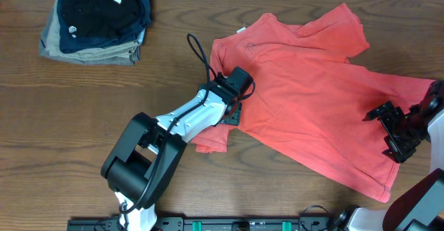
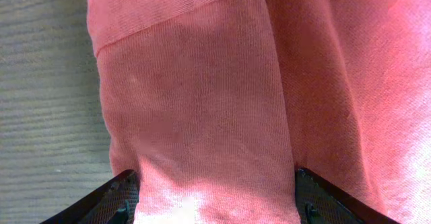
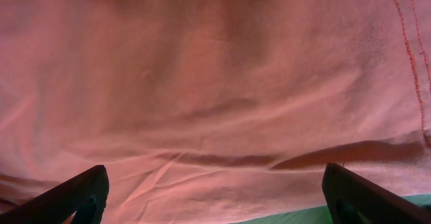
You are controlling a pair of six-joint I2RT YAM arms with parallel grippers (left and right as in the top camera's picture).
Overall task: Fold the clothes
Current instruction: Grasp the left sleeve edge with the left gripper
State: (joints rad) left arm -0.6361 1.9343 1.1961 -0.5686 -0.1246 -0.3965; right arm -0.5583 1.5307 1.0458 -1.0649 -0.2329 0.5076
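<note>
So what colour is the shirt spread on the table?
The T-shirt is coral red; overhead view shows it best.

Left wrist view. Coral-red knitted cotton T-shirt [image 2: 202,103] fills most of the frame, and the fine weave is visible. A flat, sleeve-like band of the cloth runs top to bottom through the centre. A stitched hem seam [image 2: 175,19] crosses it on a slant, lower at left, higher at right. Right of the band lies a shaded fold, then more red cloth to the frame edge. Grey-brown wood-grain table [image 2: 40,103] shows bare along the left. Left gripper [image 2: 215,200]: two black fingertips [image 2: 111,200] at the bottom edge, spread wide, one either side of the band. They possibly touch the cloth; not resolvable here.
</note>
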